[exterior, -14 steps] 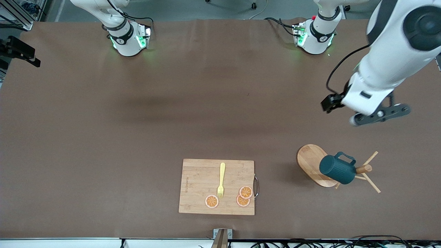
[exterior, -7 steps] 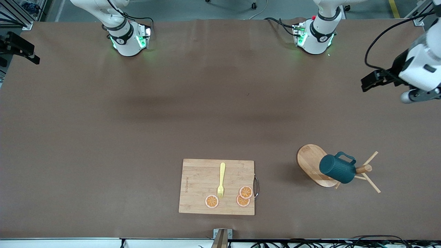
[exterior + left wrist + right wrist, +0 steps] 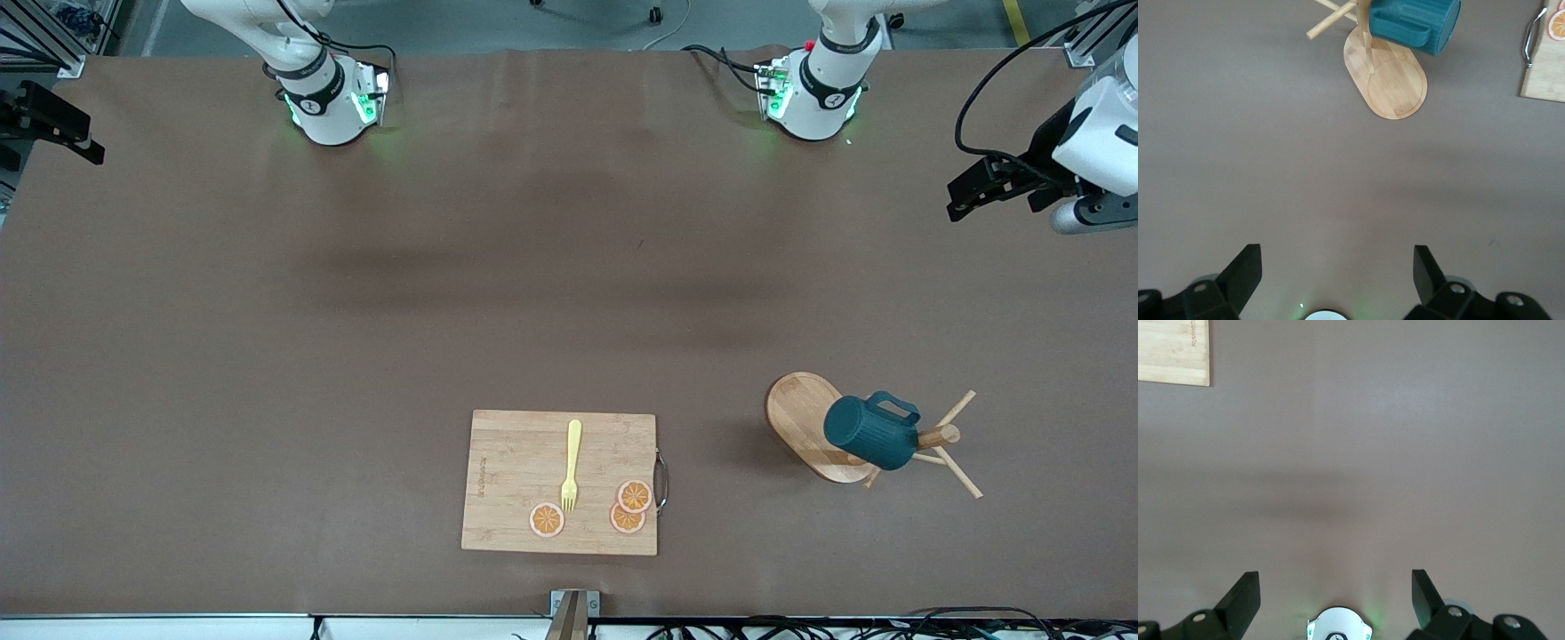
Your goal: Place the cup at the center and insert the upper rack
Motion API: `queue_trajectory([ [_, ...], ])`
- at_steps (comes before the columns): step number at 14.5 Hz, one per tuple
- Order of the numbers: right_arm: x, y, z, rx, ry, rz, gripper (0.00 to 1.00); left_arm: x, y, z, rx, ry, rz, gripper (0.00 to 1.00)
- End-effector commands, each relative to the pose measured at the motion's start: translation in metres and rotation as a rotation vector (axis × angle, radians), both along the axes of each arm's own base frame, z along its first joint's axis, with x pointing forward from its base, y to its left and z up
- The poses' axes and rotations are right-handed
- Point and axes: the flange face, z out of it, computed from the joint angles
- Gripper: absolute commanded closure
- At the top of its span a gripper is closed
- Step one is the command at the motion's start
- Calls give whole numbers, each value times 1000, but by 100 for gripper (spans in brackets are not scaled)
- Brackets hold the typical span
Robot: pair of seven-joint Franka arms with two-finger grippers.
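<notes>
The cup [image 3: 867,434], dark teal, hangs on the upper rack [image 3: 800,413], a wooden mug tree with an oval base that stands toward the left arm's end of the table. In the left wrist view the cup [image 3: 1415,23] and the upper rack [image 3: 1395,87] lie well away from my left gripper [image 3: 1336,267], which is open and holds nothing. The left arm's hand [image 3: 1098,147] hangs high over the table's edge at its own end. My right gripper [image 3: 1335,590] is open and empty over bare table above its own base [image 3: 1338,628].
A bamboo cutting board [image 3: 533,462] lies near the front camera at mid-table, with a yellow fork [image 3: 571,462] and orange slices [image 3: 635,495] on it. The two arm bases [image 3: 324,98] [image 3: 813,89] stand along the edge farthest from the front camera.
The left arm has swung up and away from the spot near the rack, out toward its own end of the table. Cup, rack and board have not moved.
</notes>
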Motion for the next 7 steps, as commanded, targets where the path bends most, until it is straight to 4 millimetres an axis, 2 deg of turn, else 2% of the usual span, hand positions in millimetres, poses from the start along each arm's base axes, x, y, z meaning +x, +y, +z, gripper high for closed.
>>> queue_trajectory([
  [1, -7, 2, 0, -1, 2, -15, 0, -6, 3, 5, -16, -22, -17, 0],
  [7, -5, -2, 0, -2, -7, -23, 0, -9, -2, 9, -8, -21, -86, 0],
])
